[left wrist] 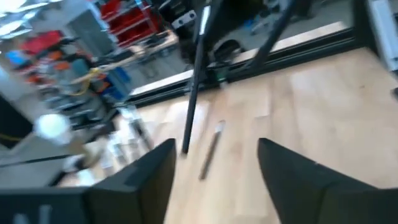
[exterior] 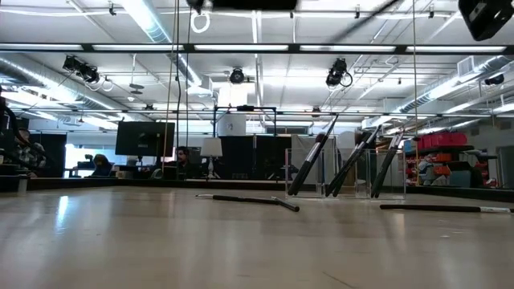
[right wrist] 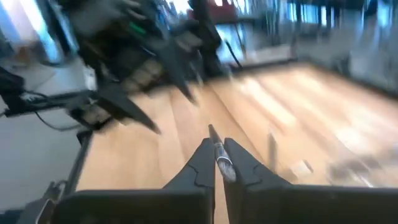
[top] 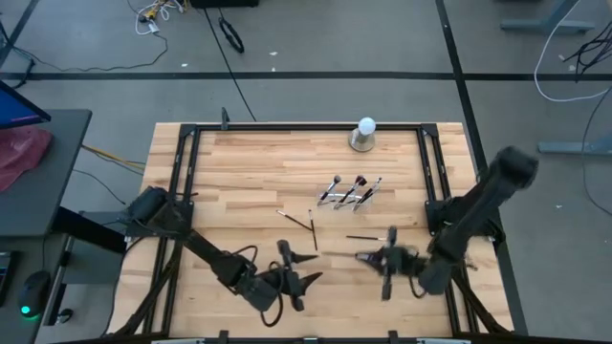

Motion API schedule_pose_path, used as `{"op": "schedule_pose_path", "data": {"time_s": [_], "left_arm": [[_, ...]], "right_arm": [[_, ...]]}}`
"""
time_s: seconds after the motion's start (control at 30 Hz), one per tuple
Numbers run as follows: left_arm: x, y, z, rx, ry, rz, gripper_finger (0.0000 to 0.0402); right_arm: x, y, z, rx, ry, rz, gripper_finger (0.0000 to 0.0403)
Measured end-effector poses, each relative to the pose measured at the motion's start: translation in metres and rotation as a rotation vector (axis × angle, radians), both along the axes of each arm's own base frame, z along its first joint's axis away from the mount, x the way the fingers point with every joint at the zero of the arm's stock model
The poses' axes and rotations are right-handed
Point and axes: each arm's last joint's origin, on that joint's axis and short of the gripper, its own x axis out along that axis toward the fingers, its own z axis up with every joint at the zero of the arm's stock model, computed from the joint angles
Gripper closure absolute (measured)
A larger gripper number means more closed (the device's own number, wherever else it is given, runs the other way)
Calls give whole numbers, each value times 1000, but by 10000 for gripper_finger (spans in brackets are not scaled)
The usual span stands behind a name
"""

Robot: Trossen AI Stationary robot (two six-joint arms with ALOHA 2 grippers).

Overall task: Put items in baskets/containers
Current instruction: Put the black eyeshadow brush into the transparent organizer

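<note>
High view. Both arms reach over the near half of the wooden worktop [top: 249, 182]. The left claw [top: 298, 279] sits near the front edge, left of centre, its two fingers spread wide and holding nothing. The right claw [top: 366, 257] lies to its right, pointing toward the left arm, with a thin brush [top: 337, 254] projecting from its tip. The clear holder [top: 350, 195] stands right of centre in the far half, several brushes leaning in it with bristle ends up. Loose brushes lie on the wood: two crossing [top: 304, 225] left of the holder, and one [top: 371, 237] between the holder and the right claw. A white ball on a grey base [top: 364, 134] stands at the far edge.

Low view. The holder [exterior: 345, 172] appears right of centre with dark handles slanting inside it. One brush [exterior: 247, 199] lies flat at mid-worktop; another [exterior: 446, 208] lies at the right. People sit at monitors in the room behind.

Left wrist view. The left claw [left wrist: 214, 177] is open wide, empty, its fingers [left wrist: 152, 171] framing the wood. One loose brush lies ahead on the worktop.

Right wrist view. The right claw [right wrist: 219, 163] is closed on the thin brush [right wrist: 220, 154], its metal ferrule pinched between the fingers. The left arm's open claw [right wrist: 146, 102] shows beyond, blurred.
</note>
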Motion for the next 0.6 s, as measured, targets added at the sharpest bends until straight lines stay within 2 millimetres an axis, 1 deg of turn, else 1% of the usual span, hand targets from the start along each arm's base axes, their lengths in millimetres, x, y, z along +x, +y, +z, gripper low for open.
{"op": "schedule_pose_path", "data": {"time_s": [0.07,0.17,0.23,0.3,0.37,0.47,0.6], "left_arm": [[-12,-3,9,19,12,35,145],[-28,-10,18,13,26,56,127],[-36,-14,17,-5,32,69,123],[-45,-17,13,-11,49,88,123],[-50,-18,6,-39,56,111,127],[-55,-16,-2,-97,74,142,134],[-59,-13,-7,-159,73,178,143]], "right_arm": [[-9,-23,23,78,125,-37,397],[-19,-60,53,137,295,-146,399],[-20,-83,69,158,386,-210,399],[-17,-102,79,156,439,-279,399],[-11,-119,83,154,478,-322,399],[5,-143,78,172,527,-326,398],[25,-162,68,199,544,-254,396]]}}
